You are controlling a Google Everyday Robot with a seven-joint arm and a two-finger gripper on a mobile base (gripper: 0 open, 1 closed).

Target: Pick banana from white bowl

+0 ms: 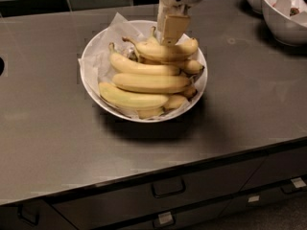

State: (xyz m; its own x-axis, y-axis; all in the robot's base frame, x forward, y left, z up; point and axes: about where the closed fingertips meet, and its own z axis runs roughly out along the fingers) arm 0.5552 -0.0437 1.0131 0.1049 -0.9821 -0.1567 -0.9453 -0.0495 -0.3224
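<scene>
The banana (pixel 168 52), pale yellow with a thin brown twisted stem pointing left, lies on top of the pile in the white bowl (pixel 87 83). The bowl is wide, shallow and lined with crinkled white paper (pixel 116 28). It sits on the grey counter, left of centre. My gripper (pixel 169 39) comes down from the top edge and its beige tip hovers above the upper middle of that banana. Larger bananas (pixel 146 83) lie stacked below it, toward the front of the bowl.
Two smaller, deeper white bowls (pixel 287 14) stand at the back right corner of the counter (pixel 249 104). A dark tiled wall runs along the back. Drawers with handles (pixel 168 188) are under the counter's front edge. A dark opening (pixel 1 66) shows at the far left.
</scene>
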